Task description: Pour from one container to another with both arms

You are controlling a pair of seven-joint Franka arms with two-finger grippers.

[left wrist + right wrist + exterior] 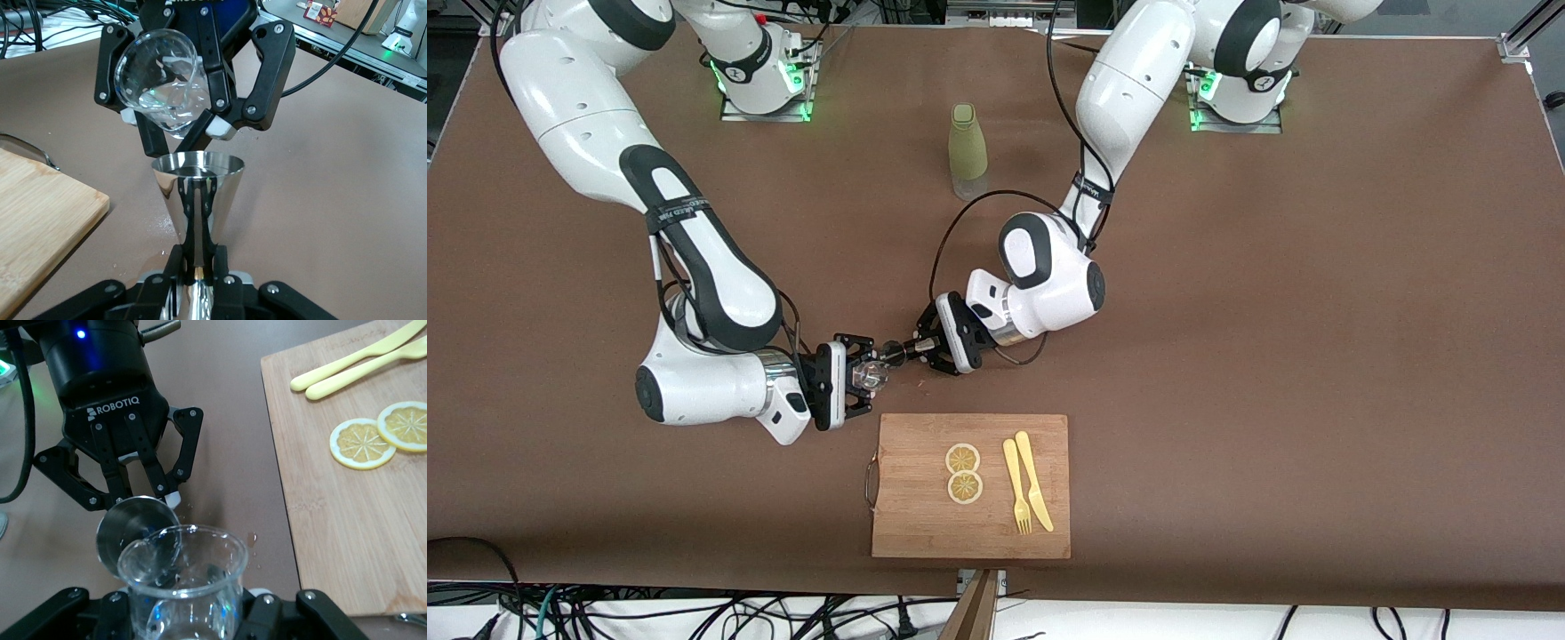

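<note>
My left gripper (904, 348) is shut on the waist of the small steel jigger (893, 352), over the table just farther from the front camera than the cutting board. My right gripper (863, 375) is shut on the clear glass cup (871, 374). Both grippers slant down and point at each other, with the two rims almost touching. In the left wrist view the jigger (197, 193) sits in my left gripper (198, 267), below the tilted cup (160, 80). In the right wrist view the cup (183, 587) sits in my right gripper (183, 610), and the jigger's (130, 527) open mouth faces it. Small drops wet the table beneath.
A wooden cutting board (925, 524) lies close by, nearer the front camera. It carries two lemon slices (963, 459) and a yellow fork and knife (1024, 484). A tall olive-green bottle (967, 149) stands between the two arm bases.
</note>
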